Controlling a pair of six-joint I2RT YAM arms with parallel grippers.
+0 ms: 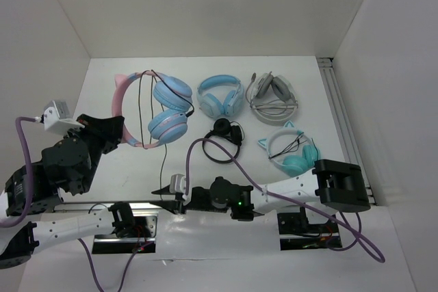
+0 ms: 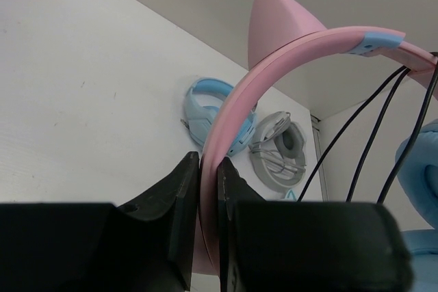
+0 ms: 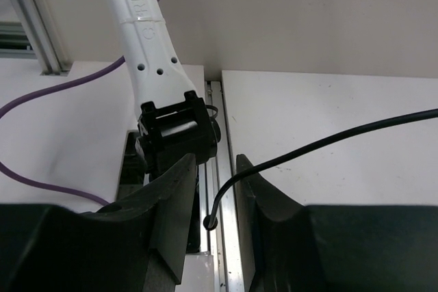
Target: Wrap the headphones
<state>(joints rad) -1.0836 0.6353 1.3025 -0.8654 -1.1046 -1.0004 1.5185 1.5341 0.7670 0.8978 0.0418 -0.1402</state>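
the headphones are held up above the left of the table, pink band toward my left side, cups to the right. their cable loops over the band and runs toward the near edge. my left claw is clenched on the band, arm bent in from the left. my right arm lies low along the near edge, pointing left; the cable passes between my right claw's fingers, but i cannot tell if it is pinched.

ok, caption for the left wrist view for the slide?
Left gripper clamped on the headphones at the pink cat-ear band, dark cable draped over it.
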